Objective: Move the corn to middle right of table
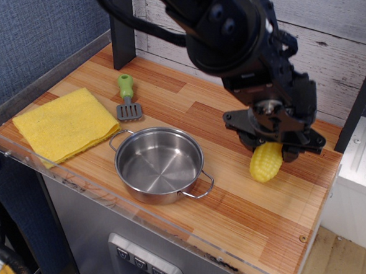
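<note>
Yellow kernel-rowed corn under black pincer; striped light and reddish-brown desk; yellow cloth; green-handled spatula.

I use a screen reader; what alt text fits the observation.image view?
A black gripper holds the corn low over the table, right of a steel pot. A yellow cloth and green spatula lie left.
</note>
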Motion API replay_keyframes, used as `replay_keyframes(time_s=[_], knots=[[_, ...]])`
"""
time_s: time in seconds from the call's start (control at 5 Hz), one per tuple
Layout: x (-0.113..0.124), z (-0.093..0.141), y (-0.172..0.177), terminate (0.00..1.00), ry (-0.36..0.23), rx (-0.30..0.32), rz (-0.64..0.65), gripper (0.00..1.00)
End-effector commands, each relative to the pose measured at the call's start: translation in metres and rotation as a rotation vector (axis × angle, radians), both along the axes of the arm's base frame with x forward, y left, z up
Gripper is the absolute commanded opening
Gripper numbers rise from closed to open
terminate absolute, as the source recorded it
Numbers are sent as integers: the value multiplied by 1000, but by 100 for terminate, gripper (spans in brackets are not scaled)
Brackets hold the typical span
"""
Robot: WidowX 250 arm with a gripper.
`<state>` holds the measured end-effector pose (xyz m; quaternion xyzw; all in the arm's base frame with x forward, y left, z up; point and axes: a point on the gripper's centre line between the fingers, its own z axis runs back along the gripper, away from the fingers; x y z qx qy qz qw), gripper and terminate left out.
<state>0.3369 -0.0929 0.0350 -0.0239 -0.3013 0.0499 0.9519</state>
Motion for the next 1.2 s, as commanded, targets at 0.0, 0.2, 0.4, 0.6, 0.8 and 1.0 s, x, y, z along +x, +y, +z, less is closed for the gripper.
replay_keyframes(time_s=[0.0, 0.2, 0.4, 0.6, 0.8, 1.0], knots=[[-3, 2, -9, 0, -19, -18, -7, 0], [-3, 2, -10, 0, -16, -15, -3, 0], [-3, 1, -10, 0, 11, -18, -12, 100], [-4, 3, -10, 0, 12, -12, -4, 100], [-6, 13, -9, 0, -18, 2, -17, 100], [-10, 31, -7, 0, -72, 1, -17, 100]])
